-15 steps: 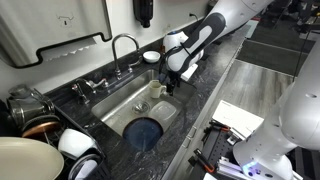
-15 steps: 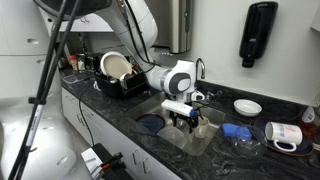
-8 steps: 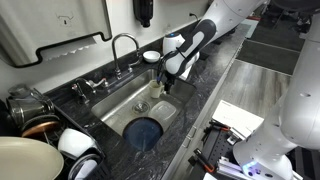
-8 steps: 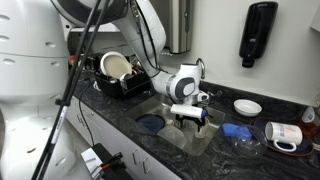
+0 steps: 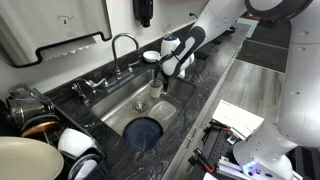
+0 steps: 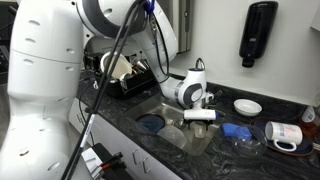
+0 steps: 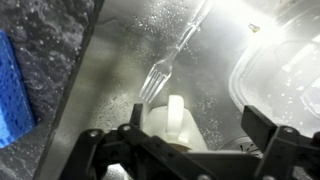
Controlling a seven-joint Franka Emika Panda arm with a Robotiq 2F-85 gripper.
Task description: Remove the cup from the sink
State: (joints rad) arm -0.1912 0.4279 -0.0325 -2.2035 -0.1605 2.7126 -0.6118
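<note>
Wrist view has my pincer [image 7: 190, 135] spread wide, one finger on either side of the cup [image 7: 172, 118], closed on nothing (whether a pad touches it, I cannot tell). That cup sits on the sink [image 7: 120, 60] floor, just beside a clear fork [image 7: 160, 70].

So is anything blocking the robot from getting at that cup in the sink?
Nothing visible does. In the wrist view the cup sits directly inside the open end effector. A clear fork lies beyond it on the floor of the sink, not in between.
</note>
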